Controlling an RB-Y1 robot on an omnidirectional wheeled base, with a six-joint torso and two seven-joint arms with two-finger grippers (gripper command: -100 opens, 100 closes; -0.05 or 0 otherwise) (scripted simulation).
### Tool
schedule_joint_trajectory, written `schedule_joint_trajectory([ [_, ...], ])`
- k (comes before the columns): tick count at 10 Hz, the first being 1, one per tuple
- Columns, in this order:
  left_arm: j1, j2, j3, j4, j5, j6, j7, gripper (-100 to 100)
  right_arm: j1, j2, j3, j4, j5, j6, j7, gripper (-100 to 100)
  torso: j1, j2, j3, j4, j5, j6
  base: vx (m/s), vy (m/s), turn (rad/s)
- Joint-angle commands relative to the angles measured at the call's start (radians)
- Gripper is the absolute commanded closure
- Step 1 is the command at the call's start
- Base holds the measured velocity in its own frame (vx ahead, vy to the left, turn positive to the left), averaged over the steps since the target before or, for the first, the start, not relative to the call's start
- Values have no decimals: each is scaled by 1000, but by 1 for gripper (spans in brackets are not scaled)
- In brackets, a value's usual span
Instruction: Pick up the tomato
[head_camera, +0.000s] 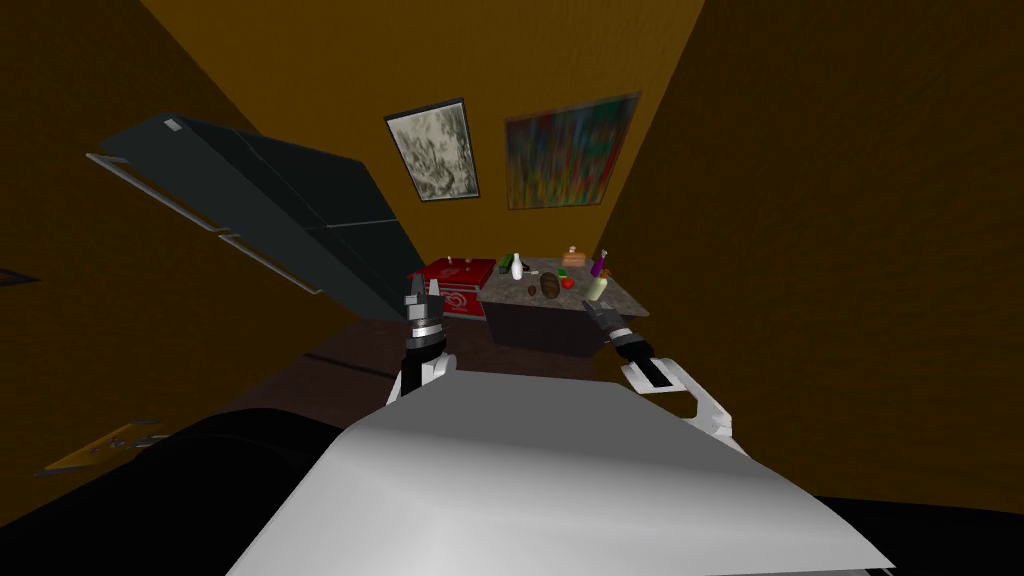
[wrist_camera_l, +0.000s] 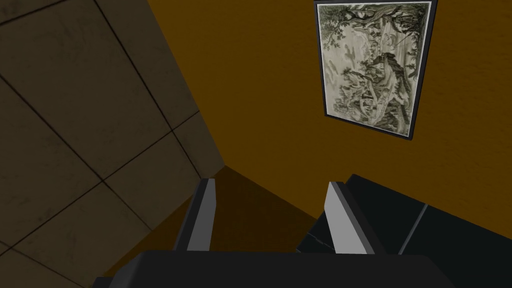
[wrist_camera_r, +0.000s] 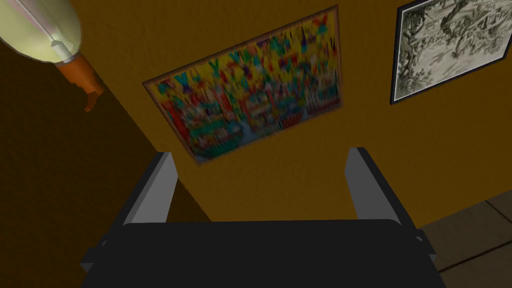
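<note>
The tomato (head_camera: 567, 283) sits on the table (head_camera: 510, 290), a little right of the head frame's centre. It is small and red, just beside a dark oval lump (head_camera: 551, 287) and near a pale bottle (head_camera: 597, 288). A white bottle (head_camera: 517, 266) stands towards the table's far left. Our left tool (head_camera: 421, 293) is raised left of centre, in front of a red box (head_camera: 455, 275) and short of the table. Its fingers (wrist_camera_l: 202, 215) are spread with nothing between them. Our right tool (head_camera: 600, 310) hangs at the table's near edge, just below the pale bottle. Its fingers (wrist_camera_r: 155, 192) are likewise spread and empty. The tomato lies apart from both tools.
</note>
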Motion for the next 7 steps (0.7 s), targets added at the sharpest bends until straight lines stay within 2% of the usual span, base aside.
schedule_joint_trajectory([
  [1,0,0,0,0,0,0,0,0,-5,-31,0,39,33,17,39,-100,0,0,0,0,0,0,-24,115,25],
  [5,0,0,0,0,0,0,0,0,-30,-150,3,163,147,80,129,-100,-2,-4,-2,-1,0,0,1,137,72],
  [6,0,0,0,0,0,0,0,0,-30,-150,3,168,149,80,129,-100,-1,-4,-3,-1,0,0,27,97,33],
  [7,0,0,0,0,0,0,0,0,-34,-179,3,202,180,91,146,-100,-3,-5,-3,-1,-1,0,36,68,84],
])
